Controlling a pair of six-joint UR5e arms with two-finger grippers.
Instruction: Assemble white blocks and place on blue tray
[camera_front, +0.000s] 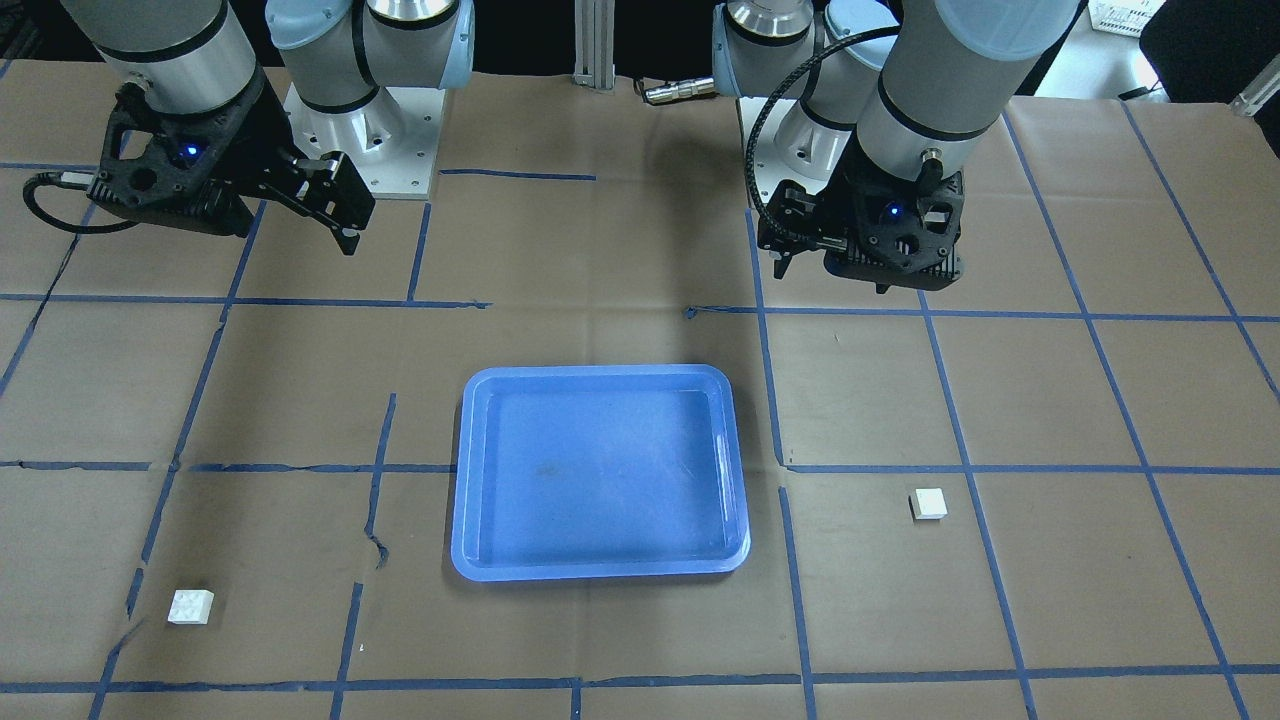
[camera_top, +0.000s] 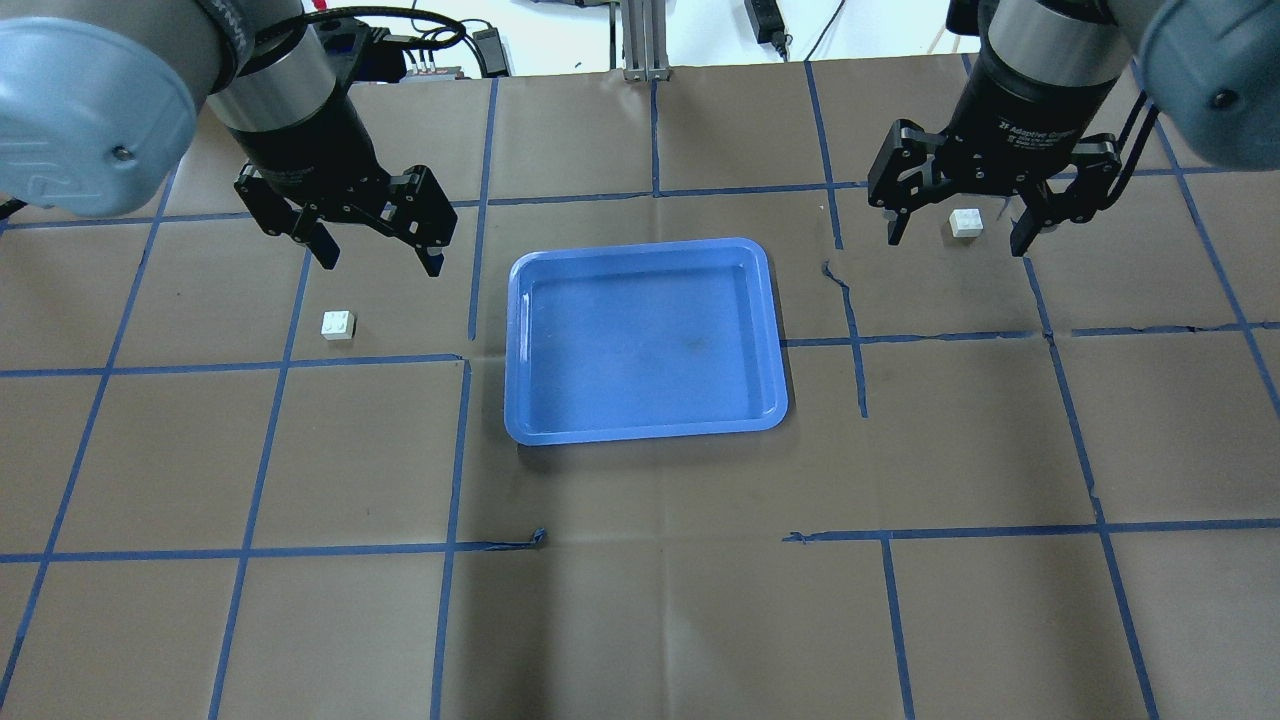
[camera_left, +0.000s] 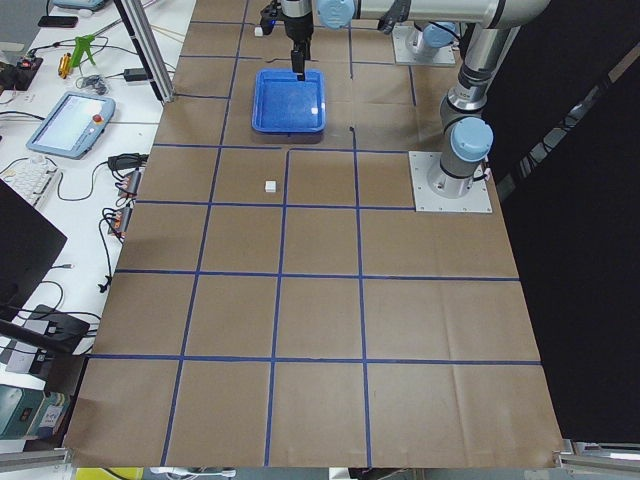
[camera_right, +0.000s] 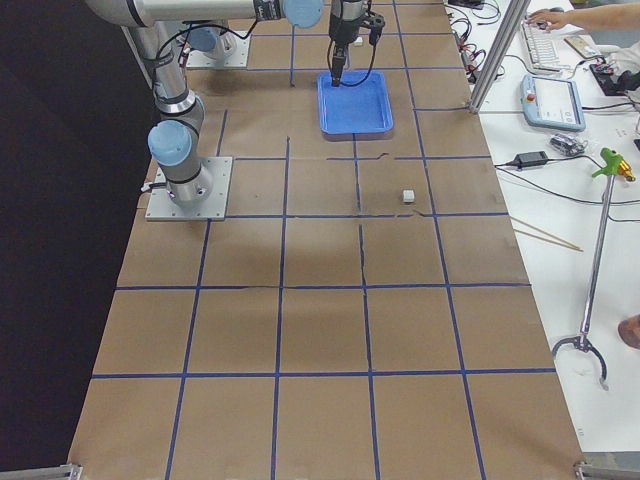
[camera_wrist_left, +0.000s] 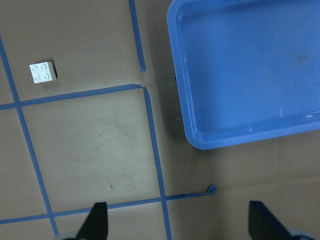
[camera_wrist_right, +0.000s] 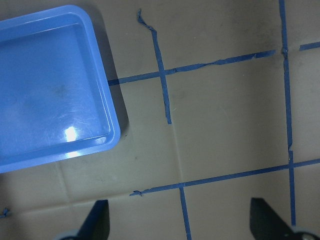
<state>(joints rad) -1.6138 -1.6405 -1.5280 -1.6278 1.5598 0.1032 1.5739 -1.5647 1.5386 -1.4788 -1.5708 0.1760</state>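
Observation:
The blue tray (camera_top: 645, 340) lies empty at the table's middle; it also shows in the front view (camera_front: 600, 470). One white block (camera_top: 338, 324) sits on the paper left of the tray, studs up, and shows in the left wrist view (camera_wrist_left: 42, 72). The second white block (camera_top: 966, 222) sits far right of the tray (camera_front: 190, 606). My left gripper (camera_top: 378, 262) is open and empty, raised above the table beside the first block. My right gripper (camera_top: 955, 243) is open and empty, raised high, with the second block seen between its fingers. The right wrist view shows no block.
Brown paper with a blue tape grid (camera_top: 470, 355) covers the table. The arm bases (camera_front: 370, 140) stand at the robot's edge. Benches with a pendant (camera_left: 70, 125) and cables flank the table's far side.

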